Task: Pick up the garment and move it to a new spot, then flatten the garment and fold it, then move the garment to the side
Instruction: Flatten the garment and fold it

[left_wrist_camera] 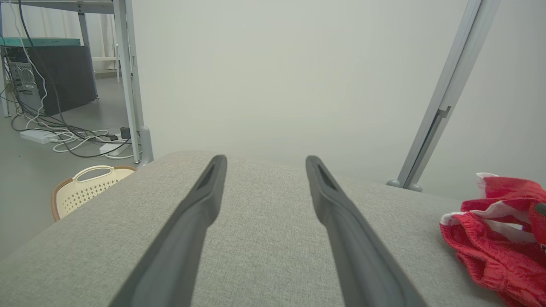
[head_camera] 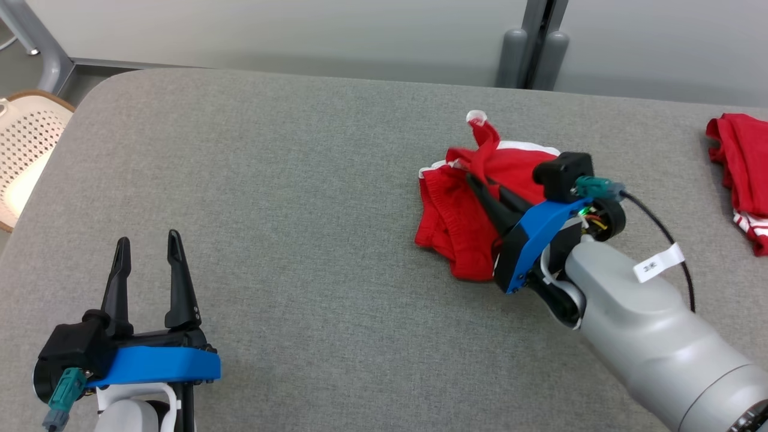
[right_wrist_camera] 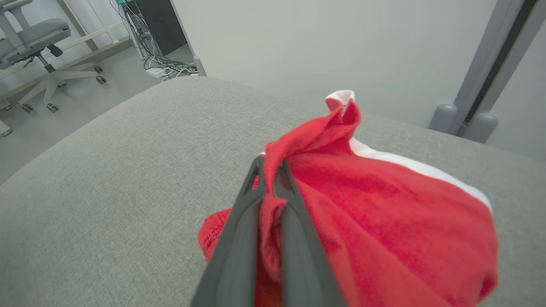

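The soft, light red garment (head_camera: 456,222) lies crumpled right of centre on the worktop (head_camera: 288,180). The right end effector (head_camera: 477,183) pinches a raised fold, and the left end effector (head_camera: 149,243) waits spread at near left. Gripping the hem corners would probably flatten it better.

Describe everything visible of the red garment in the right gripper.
The red garment is a crumpled heap of soft, knit-looking fabric with white trim along one edge. It lies on the grey cloth-covered table, right of centre in the head view. The right gripper is shut on a fold near its top, and a peak of cloth stands up above the pinch. The rest sags onto the table. What kind of garment it is cannot be told.
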